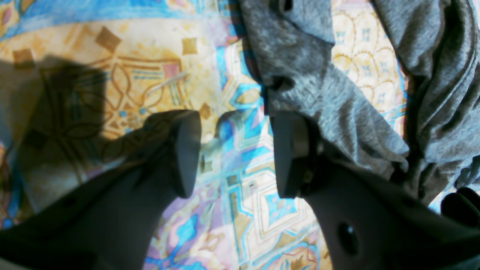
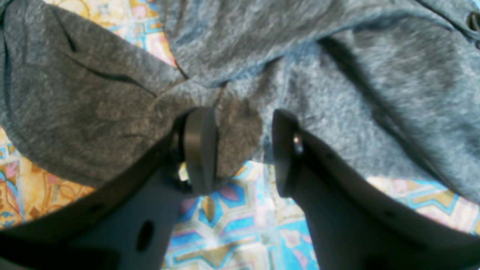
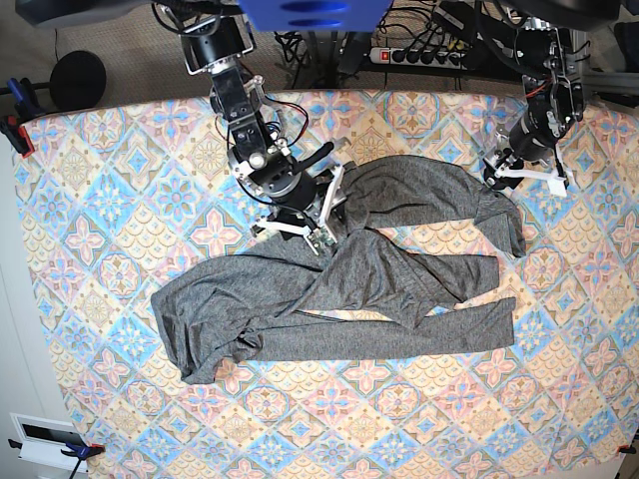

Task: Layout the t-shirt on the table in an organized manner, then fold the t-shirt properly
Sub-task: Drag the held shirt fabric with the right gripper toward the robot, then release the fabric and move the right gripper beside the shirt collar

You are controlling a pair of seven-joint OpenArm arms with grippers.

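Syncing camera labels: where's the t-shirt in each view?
Left wrist: t-shirt fills the upper right, beside the open left gripper.
Right wrist: it fills the top, with a fold between the open right gripper fingers.
Base: it sprawls twisted across the centre.
Shared landmark: the tile-patterned table cloth.
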